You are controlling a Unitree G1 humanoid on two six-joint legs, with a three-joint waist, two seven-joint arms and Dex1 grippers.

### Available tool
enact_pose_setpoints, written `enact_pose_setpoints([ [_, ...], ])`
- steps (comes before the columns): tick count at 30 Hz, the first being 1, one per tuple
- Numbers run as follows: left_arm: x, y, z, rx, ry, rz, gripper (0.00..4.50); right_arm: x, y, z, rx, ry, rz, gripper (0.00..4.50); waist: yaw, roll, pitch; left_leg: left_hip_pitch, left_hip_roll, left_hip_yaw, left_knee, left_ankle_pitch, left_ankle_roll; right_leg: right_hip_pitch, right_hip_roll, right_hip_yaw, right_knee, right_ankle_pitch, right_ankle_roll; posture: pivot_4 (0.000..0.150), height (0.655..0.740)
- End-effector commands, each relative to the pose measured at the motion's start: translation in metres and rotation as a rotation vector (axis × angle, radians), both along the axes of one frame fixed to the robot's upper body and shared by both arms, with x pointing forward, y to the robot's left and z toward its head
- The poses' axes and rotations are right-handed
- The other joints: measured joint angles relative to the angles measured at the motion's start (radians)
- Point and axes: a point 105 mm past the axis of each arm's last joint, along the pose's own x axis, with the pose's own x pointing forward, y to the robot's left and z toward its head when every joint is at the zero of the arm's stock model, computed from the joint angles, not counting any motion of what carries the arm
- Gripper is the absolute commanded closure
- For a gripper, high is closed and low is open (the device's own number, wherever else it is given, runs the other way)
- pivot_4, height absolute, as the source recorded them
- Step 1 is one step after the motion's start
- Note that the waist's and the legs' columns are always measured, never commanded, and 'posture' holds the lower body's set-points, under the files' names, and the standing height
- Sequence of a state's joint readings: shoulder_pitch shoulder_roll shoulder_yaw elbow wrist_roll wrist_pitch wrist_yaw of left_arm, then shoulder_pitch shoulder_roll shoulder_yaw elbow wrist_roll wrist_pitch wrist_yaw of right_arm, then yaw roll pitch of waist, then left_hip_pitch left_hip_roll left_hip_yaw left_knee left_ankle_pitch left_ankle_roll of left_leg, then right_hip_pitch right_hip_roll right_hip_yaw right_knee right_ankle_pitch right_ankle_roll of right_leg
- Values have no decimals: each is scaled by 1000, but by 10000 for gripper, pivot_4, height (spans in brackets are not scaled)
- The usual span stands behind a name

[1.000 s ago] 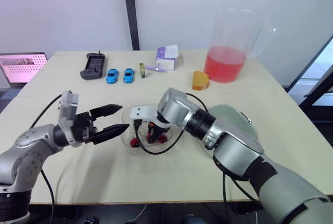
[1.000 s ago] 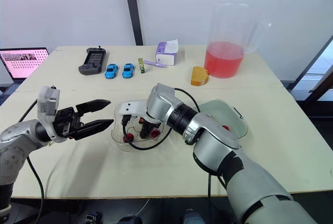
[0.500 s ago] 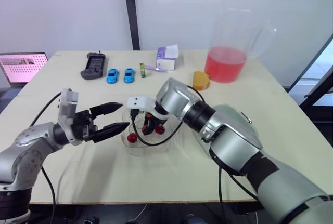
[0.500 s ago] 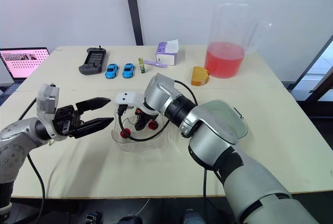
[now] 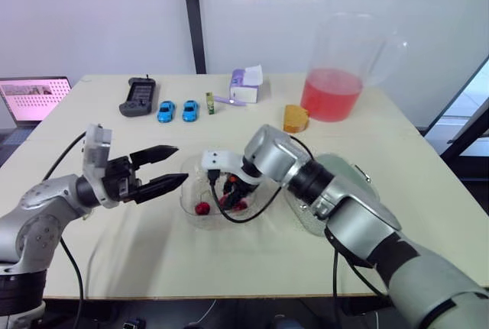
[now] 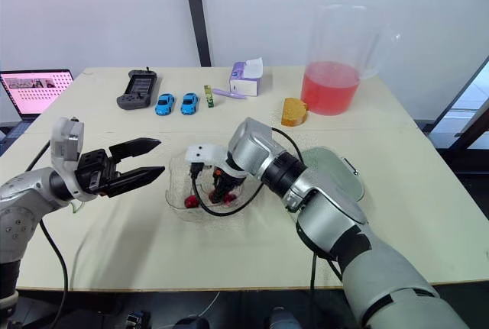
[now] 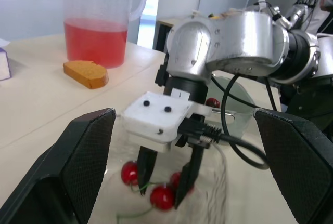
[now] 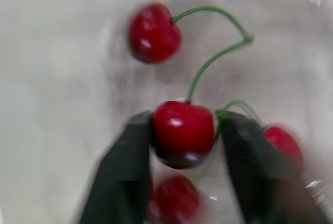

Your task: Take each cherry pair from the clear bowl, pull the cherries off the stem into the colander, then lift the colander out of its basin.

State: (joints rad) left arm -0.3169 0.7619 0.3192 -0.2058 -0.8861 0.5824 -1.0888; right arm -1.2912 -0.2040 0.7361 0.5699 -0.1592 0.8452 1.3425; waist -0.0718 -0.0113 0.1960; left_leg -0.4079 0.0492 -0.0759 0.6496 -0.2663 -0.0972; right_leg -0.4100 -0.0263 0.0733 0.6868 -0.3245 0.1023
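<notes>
Cream table (image 5: 137,253) under all; the left claw (image 5: 181,163) hangs spread and empty just beside the bowl (image 5: 189,199); the right claw (image 6: 220,191) is down inside it, partly open around a cherry (image 8: 182,130) of a stemmed pair, with more around it. Right of the bowl, the colander (image 6: 340,180) seems to hold a loose cherry (image 7: 212,102); I judge the job early, with pairs left to pull and the lift undone.

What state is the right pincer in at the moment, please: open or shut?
Partly open: the right pincer, down in the clear bowl, has a finger on either side of a cherry.
</notes>
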Motion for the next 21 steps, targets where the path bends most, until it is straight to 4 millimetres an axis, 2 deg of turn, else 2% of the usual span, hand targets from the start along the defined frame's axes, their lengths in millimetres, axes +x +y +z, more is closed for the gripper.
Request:
enact_pose_setpoints([
  [1,-4,2,9,3,-30,-11,0,3,6,21,20,-55,9,7419,-1,0,0,0,0,0,0,0,0,0,0,0,0,0,0,1500,7400],
  [7,-3,2,9,3,-30,-15,0,3,10,49,61,-66,43,7419,-1,0,0,0,0,0,0,0,0,0,0,0,0,0,0,1500,7400],
  [12,-2,2,9,-2,-32,-16,0,-4,16,61,79,-47,76,7419,1,0,0,0,0,0,0,0,0,0,0,0,0,0,0,1500,7400],
  [16,-2,3,10,-5,-34,-15,0,-9,17,60,76,-33,90,7419,0,0,0,0,0,0,0,0,0,0,0,0,0,0,0,1500,7400],
  [21,-3,4,11,-9,-35,-11,0,-21,18,47,60,2,104,7419,0,0,0,0,0,0,0,0,0,0,0,0,0,0,0,1500,7400],
])
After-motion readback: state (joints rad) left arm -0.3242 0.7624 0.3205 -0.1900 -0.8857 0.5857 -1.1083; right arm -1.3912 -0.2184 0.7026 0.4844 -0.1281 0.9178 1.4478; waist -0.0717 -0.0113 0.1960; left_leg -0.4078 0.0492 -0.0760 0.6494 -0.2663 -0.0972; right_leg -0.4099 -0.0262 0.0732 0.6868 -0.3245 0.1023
